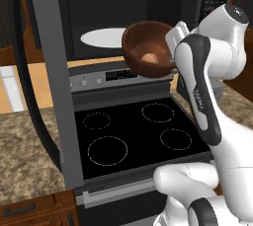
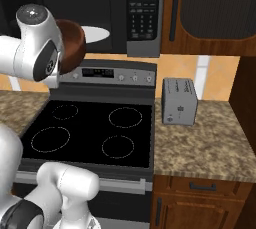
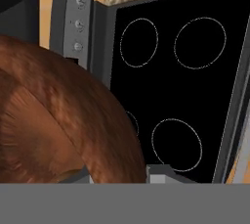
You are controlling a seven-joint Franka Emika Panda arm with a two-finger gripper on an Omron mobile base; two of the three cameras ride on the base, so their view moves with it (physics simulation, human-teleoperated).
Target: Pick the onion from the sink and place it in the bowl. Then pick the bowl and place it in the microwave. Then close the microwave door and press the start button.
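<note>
At the left, the microwave door (image 1: 49, 72) is seen swung wide open, its grey frame standing edge-on beside the black cavity of the microwave (image 1: 106, 8), where the white turntable plate (image 1: 101, 37) lies. Further right, the bowl (image 1: 148, 48), round, deep and of smooth reddish-brown wood, is held in the air above the stove (image 1: 143, 133), in front of the cavity, tilted with its mouth turned forward and upward. The pale tan onion (image 1: 149, 58) is seen resting inside it, and the gripper (image 1: 174, 47) is closed on its right rim.
</note>
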